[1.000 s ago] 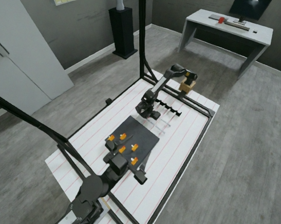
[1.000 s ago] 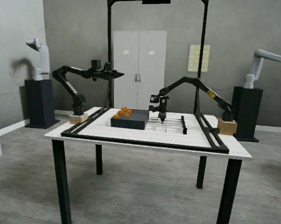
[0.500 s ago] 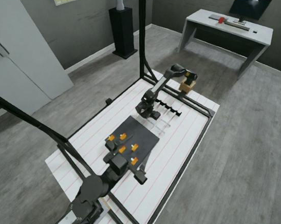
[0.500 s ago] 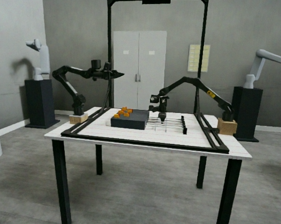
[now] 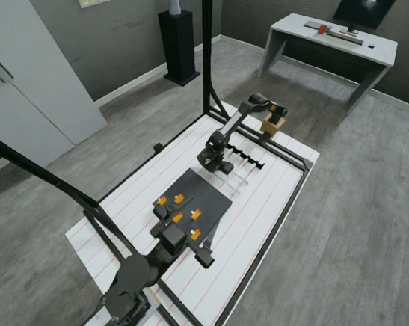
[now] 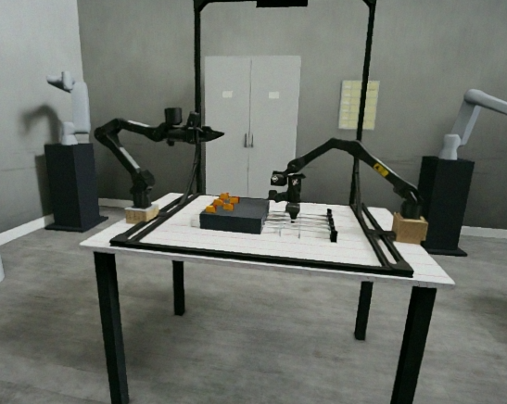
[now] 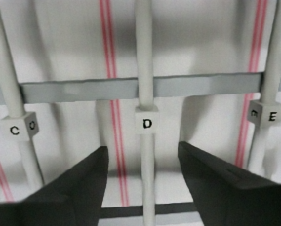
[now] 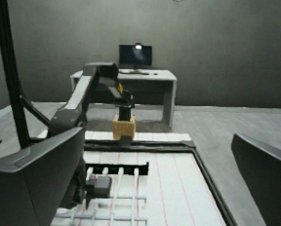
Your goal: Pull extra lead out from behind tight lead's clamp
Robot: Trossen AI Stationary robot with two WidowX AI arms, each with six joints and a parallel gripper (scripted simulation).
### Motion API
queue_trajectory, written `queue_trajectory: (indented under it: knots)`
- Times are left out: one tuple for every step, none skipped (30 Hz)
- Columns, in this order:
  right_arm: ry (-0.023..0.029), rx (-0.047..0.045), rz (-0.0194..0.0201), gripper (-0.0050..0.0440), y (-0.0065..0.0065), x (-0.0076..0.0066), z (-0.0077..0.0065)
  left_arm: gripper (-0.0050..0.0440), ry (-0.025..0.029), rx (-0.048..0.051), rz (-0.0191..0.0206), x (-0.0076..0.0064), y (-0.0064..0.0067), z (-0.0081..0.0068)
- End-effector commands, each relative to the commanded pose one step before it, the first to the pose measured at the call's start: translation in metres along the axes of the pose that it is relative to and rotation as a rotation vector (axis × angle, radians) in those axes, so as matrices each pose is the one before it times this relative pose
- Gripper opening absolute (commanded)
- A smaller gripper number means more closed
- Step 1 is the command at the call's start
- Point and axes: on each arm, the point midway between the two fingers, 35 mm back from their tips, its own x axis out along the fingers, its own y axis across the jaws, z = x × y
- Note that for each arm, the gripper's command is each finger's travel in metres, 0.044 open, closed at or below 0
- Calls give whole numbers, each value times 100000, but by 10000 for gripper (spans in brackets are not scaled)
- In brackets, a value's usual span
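Note:
In the left wrist view three white leads run up the picture, tagged C, D and E, and cross a grey rail. My left gripper is low over the leads, partly open, with one finger on each side of lead D and a gap on both sides. It shows next to the dark box in the top view and the exterior view. The dark box carries several orange handles. My right gripper is open and empty, held high above the box.
A black plug strip holds the far ends of the leads, also seen in the exterior view. A black frame rims the table, with tall gantry posts. Wooden blocks carry the arm bases.

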Motion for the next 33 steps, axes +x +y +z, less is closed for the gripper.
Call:
queue_trajectory:
  knots:
    - [-1558,0,0,440,0,-94,658,209,-1724,-411,-198,-342,-56,407]
    - [0,0,0,440,0,0,0,209,0,0,0,0,0,0]
    - [-1,0,0,440,0,0,1,209,0,0,0,0,0,0]
    - [0,0,0,440,0,0,0,209,0,0,0,0,0,0]
    - [0,0,0,440,0,0,0,209,0,0,0,0,0,0]
    - [0,0,0,440,0,0,0,209,0,0,0,0,0,0]
    - [0,0,0,440,0,0,0,209,0,0,0,0,0,0]
    - [0,0,0,440,0,0,0,209,0,0,0,0,0,0]
    - [0,0,0,440,0,0,0,209,0,0,0,0,0,0]
    - [0,0,0,440,0,0,0,209,0,0,0,0,0,0]
    - [0,0,0,440,0,0,0,209,0,0,0,0,0,0]
    - [0,0,0,440,0,0,0,209,0,0,0,0,0,0]
    - [0,0,0,440,0,0,0,209,0,0,0,0,0,0]
    - [0,0,0,440,0,0,0,209,0,0,0,0,0,0]
    - [0,0,0,440,0,0,0,209,0,0,0,0,0,0]
    - [0,0,0,440,0,0,0,209,0,0,0,0,0,0]
    - [0,0,0,440,0,0,0,209,0,0,0,0,0,0]
    - [0,0,0,440,0,0,0,209,0,0,0,0,0,0]
    - [0,0,0,440,0,0,0,209,0,0,0,0,0,0]
    - [-1,0,0,440,0,0,1,-50,-1603,412,-461,-993,-72,239]
    - [0,0,0,440,0,0,0,-50,0,0,0,0,0,0]
    - [0,0,0,440,0,0,0,-50,0,0,0,0,0,0]
    - [0,0,0,440,0,0,0,-50,0,0,0,0,0,0]
    - [0,0,0,440,0,0,0,-50,0,0,0,0,0,0]
    - [0,0,0,440,0,0,0,-50,0,0,0,0,0,0]
    - [0,0,0,440,0,0,0,-50,0,0,0,0,0,0]
    - [0,0,0,440,0,0,0,-50,0,0,0,0,0,0]
    - [0,0,0,440,0,0,0,-50,0,0,0,0,0,0]
    - [0,0,0,440,0,0,0,-50,0,0,0,0,0,0]
    - [0,0,0,440,0,0,0,-50,0,0,0,0,0,0]
    - [0,0,0,440,0,0,0,-50,0,0,0,0,0,0]
    - [0,0,0,440,0,0,0,-50,0,0,0,0,0,0]
    - [0,0,0,440,0,0,0,-50,0,0,0,0,0,0]
